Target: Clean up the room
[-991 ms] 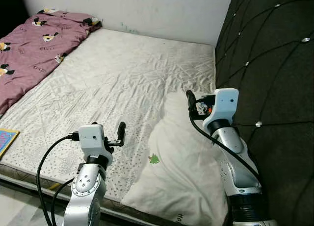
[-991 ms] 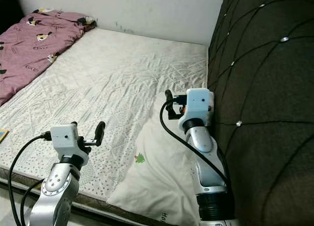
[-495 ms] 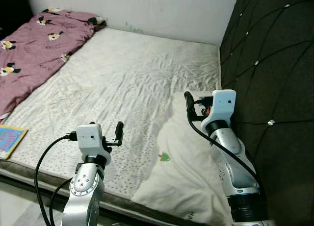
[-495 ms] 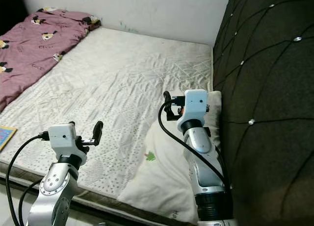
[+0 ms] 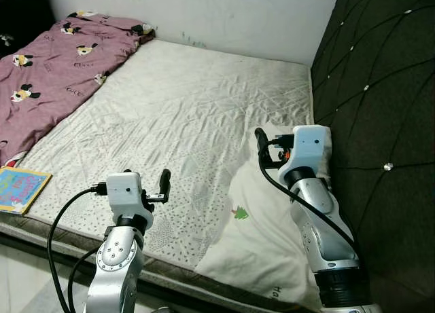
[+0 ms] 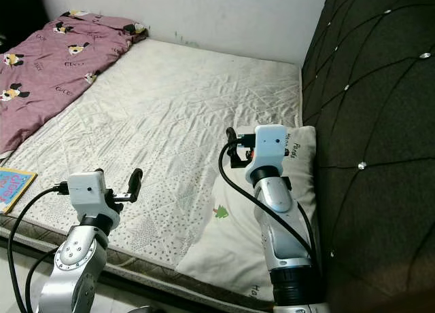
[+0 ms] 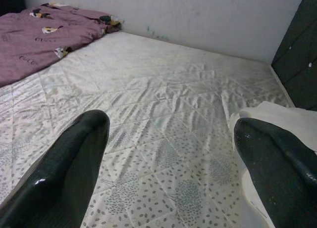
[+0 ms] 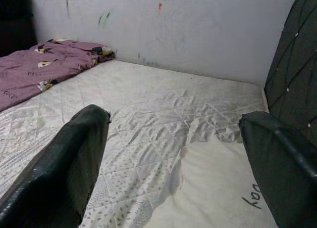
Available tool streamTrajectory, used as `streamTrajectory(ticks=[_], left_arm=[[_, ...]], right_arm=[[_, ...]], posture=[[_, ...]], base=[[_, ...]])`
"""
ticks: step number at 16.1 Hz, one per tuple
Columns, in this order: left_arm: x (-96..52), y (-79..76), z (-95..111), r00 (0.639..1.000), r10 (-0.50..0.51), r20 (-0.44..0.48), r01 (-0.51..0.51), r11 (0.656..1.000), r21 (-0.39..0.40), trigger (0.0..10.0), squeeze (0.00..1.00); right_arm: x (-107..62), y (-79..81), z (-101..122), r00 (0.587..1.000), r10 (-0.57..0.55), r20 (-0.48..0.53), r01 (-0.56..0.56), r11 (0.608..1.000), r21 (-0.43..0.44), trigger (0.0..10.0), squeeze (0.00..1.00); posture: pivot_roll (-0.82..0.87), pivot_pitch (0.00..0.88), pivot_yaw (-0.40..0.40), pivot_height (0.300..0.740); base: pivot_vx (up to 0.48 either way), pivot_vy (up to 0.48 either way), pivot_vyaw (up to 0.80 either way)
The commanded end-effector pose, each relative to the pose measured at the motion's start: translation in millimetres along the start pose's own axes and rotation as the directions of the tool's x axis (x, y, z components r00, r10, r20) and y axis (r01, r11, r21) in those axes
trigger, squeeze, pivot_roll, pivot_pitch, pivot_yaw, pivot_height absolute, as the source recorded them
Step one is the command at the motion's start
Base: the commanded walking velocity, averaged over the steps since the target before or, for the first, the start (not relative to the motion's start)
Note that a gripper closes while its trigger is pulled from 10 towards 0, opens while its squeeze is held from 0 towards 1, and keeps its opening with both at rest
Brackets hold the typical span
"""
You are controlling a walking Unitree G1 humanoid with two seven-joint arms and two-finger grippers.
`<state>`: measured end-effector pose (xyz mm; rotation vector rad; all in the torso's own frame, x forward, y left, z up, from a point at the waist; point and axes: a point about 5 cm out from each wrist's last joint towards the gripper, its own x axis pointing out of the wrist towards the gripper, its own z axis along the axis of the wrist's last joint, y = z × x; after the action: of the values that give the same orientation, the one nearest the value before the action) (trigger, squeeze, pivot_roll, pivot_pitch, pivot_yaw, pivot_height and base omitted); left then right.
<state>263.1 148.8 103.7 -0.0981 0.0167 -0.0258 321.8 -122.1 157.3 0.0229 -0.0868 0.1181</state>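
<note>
Both tools, left tool and right tool, hover wide open and empty above a bed with a white pillow

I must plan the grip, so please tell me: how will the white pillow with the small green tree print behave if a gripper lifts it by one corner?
The white pillow with the small green tree print lies flat and creased on the quilted mattress, so it is probably soft and would sag. It likely is light for its size. The smooth fabric may slip from thin fingers.
</note>
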Motion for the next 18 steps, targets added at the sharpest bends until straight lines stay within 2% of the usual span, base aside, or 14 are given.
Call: streamTrajectory(ticks=[1, 8, 13, 17, 18], left_arm=[[1.7, 0.3, 1, 1.0, 0.007, 0.002, -0.007, 1.0, 0.005, 10.0, 0.0], [1.8, -0.2, 0, 1.0, 0.006, 0.001, -0.006, 1.0, 0.012, 10.0, 0.0], [3.4, 2.8, 2, 1.0, 0.018, 0.016, -0.019, 0.999, 0.028, 10.0, 0.0], [3.5, 2.3, 2, 0.999, 0.026, 0.028, -0.026, 1.0, -0.009, 10.0, 0.0], [6.7, 7.9, 4, 0.997, 0.07, 0.045, -0.071, 0.997, 0.017, 10.0, 0.0]], right_arm=[[1.2, -0.9, 0, 1.0, -0.01, 0.002, 0.01, 1.0, 0.0, 10.0, 0.0], [0.5, -1.3, -5, 1.0, -0.008, -0.019, 0.008, 1.0, -0.001, 10.0, 0.0], [5.3, 1.7, -7, 0.998, 0.054, -0.023, -0.054, 0.998, -0.025, 10.0, 0.0], [15.6, 5.8, -7, 0.992, 0.112, -0.054, -0.113, 0.993, -0.031, 10.0, 0.0], [21.3, 4.9, -8, 0.988, 0.139, -0.064, -0.144, 0.987, -0.076, 10.0, 0.0]], posture=[[0.04, 0.054, -0.035, 0.74], [0.04, 0.052, -0.036, 0.74], [0.04, 0.044, -0.034, 0.74], [0.03, 0.033, -0.022, 0.74], [0.02, 0.025, -0.023, 0.74]], base=[[0.0, 0.48, 0.0], [0.0, 0.48, 0.0], [0.0, 0.464, 0.0], [0.0, 0.0, 0.0], [0.0, 0.0, 0.0]])
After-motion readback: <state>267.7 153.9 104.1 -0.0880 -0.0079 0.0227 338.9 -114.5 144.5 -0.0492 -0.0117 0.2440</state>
